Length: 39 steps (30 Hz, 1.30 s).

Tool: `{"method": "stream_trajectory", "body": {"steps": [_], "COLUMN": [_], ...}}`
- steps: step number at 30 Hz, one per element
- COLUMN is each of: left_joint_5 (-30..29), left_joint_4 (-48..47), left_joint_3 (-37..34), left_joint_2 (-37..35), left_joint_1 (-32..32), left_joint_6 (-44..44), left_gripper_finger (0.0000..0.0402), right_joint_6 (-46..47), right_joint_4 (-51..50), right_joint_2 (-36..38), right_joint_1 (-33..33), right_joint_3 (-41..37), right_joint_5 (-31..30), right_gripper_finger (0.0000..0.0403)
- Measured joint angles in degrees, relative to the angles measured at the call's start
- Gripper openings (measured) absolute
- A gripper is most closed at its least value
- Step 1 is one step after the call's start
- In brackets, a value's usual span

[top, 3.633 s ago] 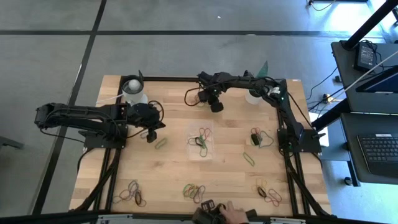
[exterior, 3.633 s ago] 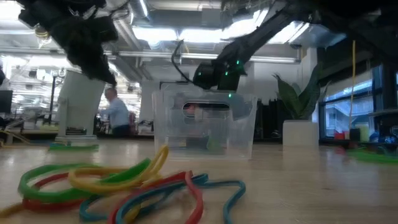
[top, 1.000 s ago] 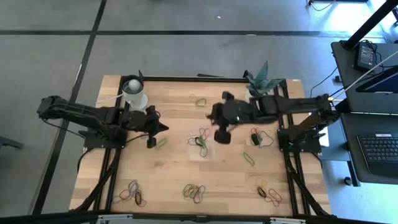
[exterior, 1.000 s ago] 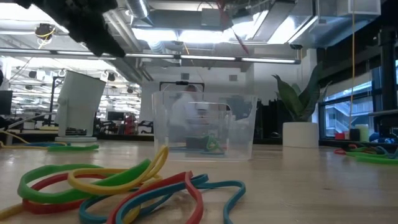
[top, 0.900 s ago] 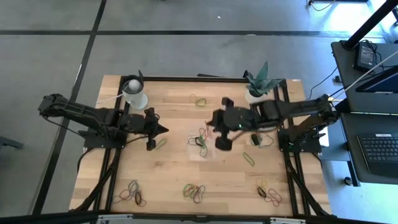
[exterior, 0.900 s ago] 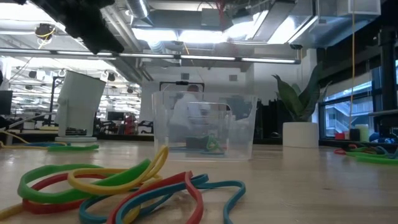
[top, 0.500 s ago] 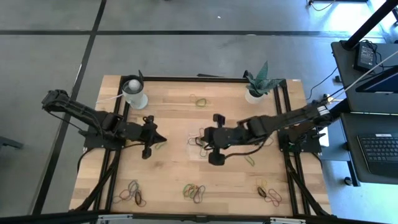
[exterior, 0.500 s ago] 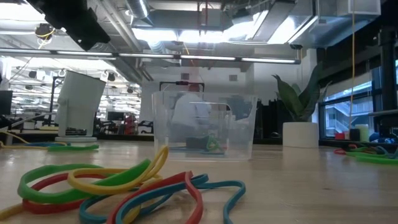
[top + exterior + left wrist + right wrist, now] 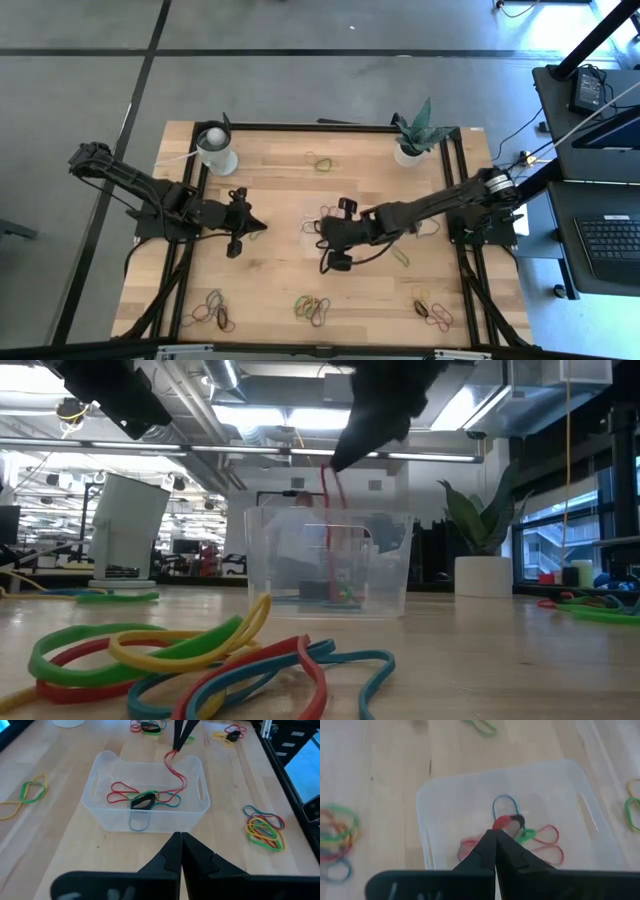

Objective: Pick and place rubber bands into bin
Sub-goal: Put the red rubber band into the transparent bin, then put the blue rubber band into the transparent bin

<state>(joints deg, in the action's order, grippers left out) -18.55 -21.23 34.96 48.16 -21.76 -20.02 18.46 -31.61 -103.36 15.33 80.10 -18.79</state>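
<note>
One red band [image 9: 175, 767] under right end effector [image 9: 181, 740]

My high view looks straight down on the whole surface [image 9: 280, 190], with the bin [image 9: 322, 228] near its middle. My low view sits at surface height, facing the bin [image 9: 328, 563] level, with the room behind. My left wrist view looks down on the bin [image 9: 147, 795] from close by. My right wrist view hangs right over the bin [image 9: 510, 815]. All four share the bin.
</note>
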Motion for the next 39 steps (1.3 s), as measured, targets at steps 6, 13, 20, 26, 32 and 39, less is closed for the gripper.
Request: {"method": "stream_trajectory", "body": {"steps": [6,13,20,26,32,39], "left_joint_5": [-0.1,-0.1,0.1,0.5,0.1,-2.2], "left_joint_4": [0.0,0.0,0.0,0.0,0.3,0.2], "left_joint_3": [0.0,0.0,0.0,0.0,0.0,2.4], "left_joint_2": [0.0,0.0,0.0,0.0,0.0,4.6], "left_joint_1": [0.0,0.0,0.0,-0.4,-1.9,-3.8], "left_joint_6": [2.0,2.8,2.7,1.8,-0.9,-2.3], "left_gripper_finger": [0.0002,0.0002,0.0002,0.0002,0.0002,0.0002], "right_joint_6": [8.6,13.1,14.2,18.9,22.4,35.0], "right_joint_4": [9.4,6.2,3.7,-3.9,-10.2,-3.6], "right_joint_2": [-0.2,-0.2,-0.1,3.7,10.7,20.2], "right_joint_1": [-1.7,-3.5,-3.5,-0.7,9.5,21.5], "right_joint_3": [-2.2,-2.3,-2.3,-2.3,-4.0,-17.5], "right_joint_5": [0.0,4.3,5.5,3.9,-10.9,-13.1], "right_gripper_finger": [0.0009,0.0058,0.0091,0.0078,0.0012,0.0015]}}
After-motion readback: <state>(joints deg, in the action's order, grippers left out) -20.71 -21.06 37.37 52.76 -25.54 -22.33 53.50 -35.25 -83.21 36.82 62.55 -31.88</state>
